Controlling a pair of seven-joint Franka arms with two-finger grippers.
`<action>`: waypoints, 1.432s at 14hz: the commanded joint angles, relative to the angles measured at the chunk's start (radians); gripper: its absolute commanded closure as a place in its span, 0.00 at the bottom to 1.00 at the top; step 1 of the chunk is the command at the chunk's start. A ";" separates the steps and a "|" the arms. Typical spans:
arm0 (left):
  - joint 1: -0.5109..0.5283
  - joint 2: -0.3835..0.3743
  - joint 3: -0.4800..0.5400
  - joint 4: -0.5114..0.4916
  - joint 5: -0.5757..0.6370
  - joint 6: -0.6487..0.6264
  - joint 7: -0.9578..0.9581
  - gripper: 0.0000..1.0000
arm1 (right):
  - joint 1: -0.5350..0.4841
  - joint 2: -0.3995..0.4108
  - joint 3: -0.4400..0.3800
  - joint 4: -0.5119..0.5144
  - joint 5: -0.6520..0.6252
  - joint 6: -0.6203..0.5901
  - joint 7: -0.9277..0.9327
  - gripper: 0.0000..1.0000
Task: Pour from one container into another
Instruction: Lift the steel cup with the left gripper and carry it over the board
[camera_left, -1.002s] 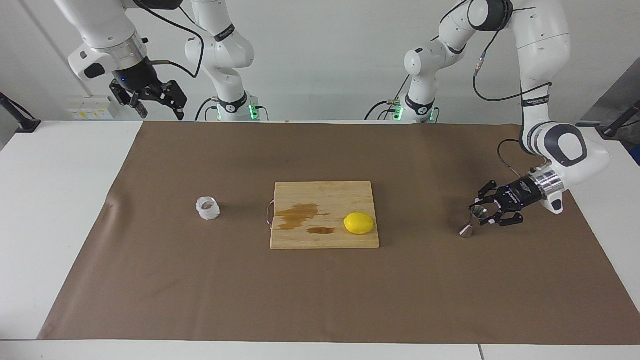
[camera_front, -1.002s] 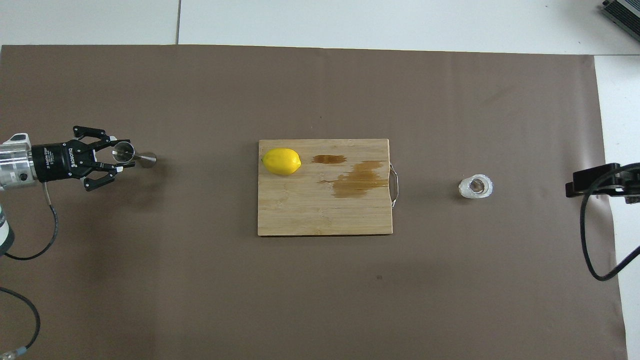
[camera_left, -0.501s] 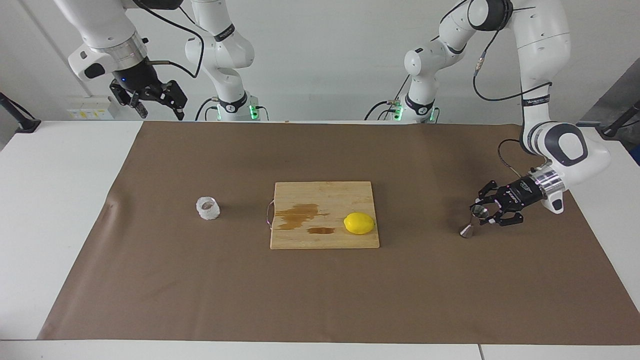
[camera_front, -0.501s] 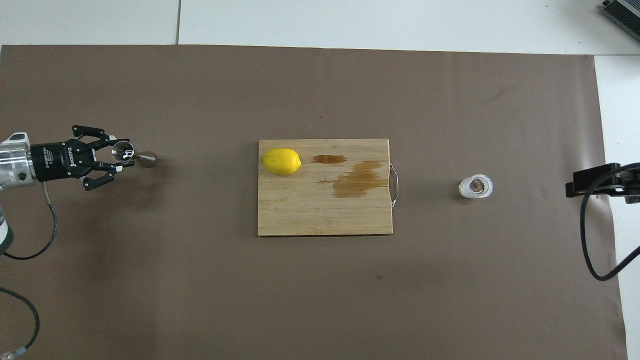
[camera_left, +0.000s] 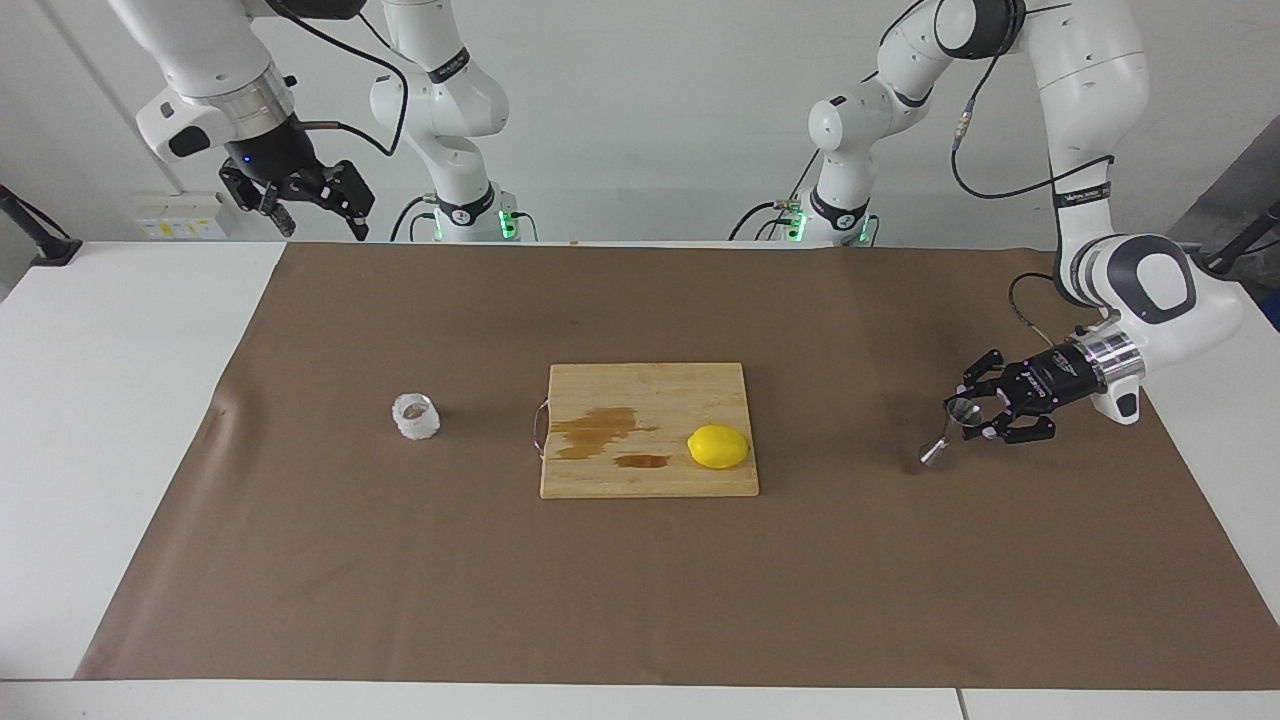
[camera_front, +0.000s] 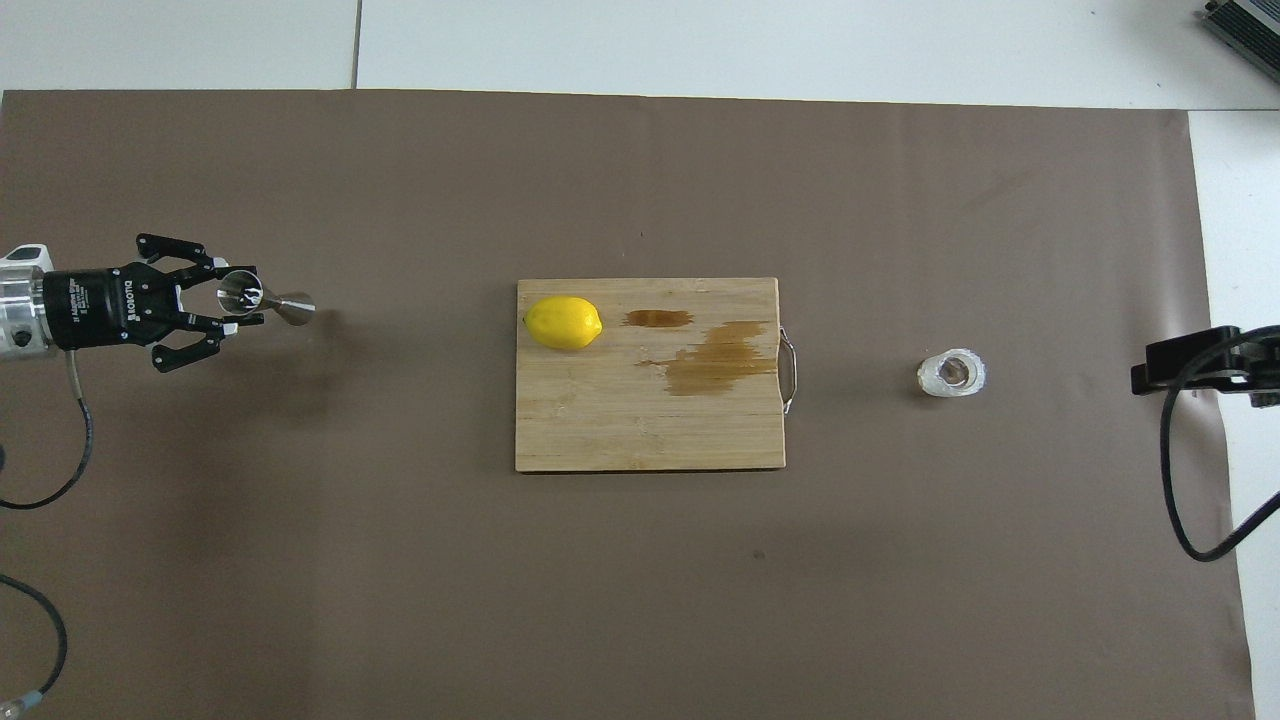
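The steel jigger (camera_left: 945, 435) is tilted in my left gripper (camera_left: 965, 413), which is shut on its upper cone. Its foot is well above the brown mat, at the left arm's end of the table. The jigger (camera_front: 265, 303) and my left gripper (camera_front: 240, 300) also show in the overhead view. The clear knobbly glass cup (camera_left: 416, 416) stands upright on the mat toward the right arm's end, also seen from overhead (camera_front: 951, 373). My right gripper (camera_left: 315, 215) waits open and empty, raised above the table's edge at its own end.
A wooden cutting board (camera_left: 650, 390) with a metal handle lies mid-table, with brown wet stains and a yellow lemon (camera_left: 718, 446) on it. The brown mat (camera_left: 640, 580) covers most of the white table. A black cable trails by each arm's end.
My left gripper has lifted the jigger a little higher above the mat and drawn back slightly toward its own end. The right arm, cup, board and lemon have not moved.
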 joint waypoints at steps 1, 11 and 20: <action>-0.030 -0.012 -0.024 0.009 -0.018 -0.024 -0.086 1.00 | -0.013 -0.019 0.005 -0.018 0.010 -0.002 -0.008 0.00; -0.377 -0.121 -0.051 -0.005 -0.157 0.234 -0.247 1.00 | -0.013 -0.019 0.005 -0.018 0.010 -0.002 -0.008 0.00; -0.632 -0.133 -0.056 -0.044 -0.291 0.515 -0.318 1.00 | -0.013 -0.019 0.005 -0.018 0.010 -0.002 -0.008 0.00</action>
